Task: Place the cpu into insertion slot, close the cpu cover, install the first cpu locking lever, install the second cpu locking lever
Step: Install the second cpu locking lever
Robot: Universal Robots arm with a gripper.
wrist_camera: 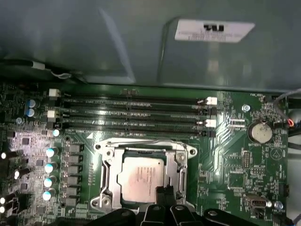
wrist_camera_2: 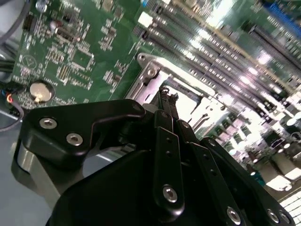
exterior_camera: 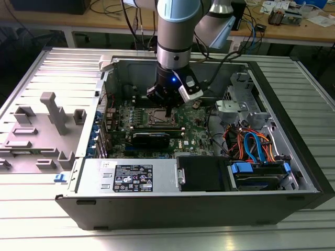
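Observation:
The cpu (wrist_camera: 141, 178) lies flat in its socket on the green motherboard, its dull silver top showing through the window of the cpu cover (wrist_camera: 108, 175). The cover's silvery frame lies down around the chip. In the first wrist view my gripper (wrist_camera: 162, 191) has its black fingertips right at the cpu's near edge, over the cover's frame. In the second wrist view the gripper (wrist_camera_2: 165, 92) has its fingers pressed together into one narrow tip that points at the cover (wrist_camera_2: 151, 70). The exterior view has the gripper (exterior_camera: 167, 110) low over the socket (exterior_camera: 158, 118) inside the open case.
Memory slots (wrist_camera: 136, 113) run just beyond the socket, and a coin battery (wrist_camera: 260, 133) sits to one side. A black expansion card (exterior_camera: 151, 138), the power supply (exterior_camera: 131, 178) and coloured cables (exterior_camera: 251, 144) crowd the case. Grey fixture blocks (exterior_camera: 52, 112) stand at the exterior view's left.

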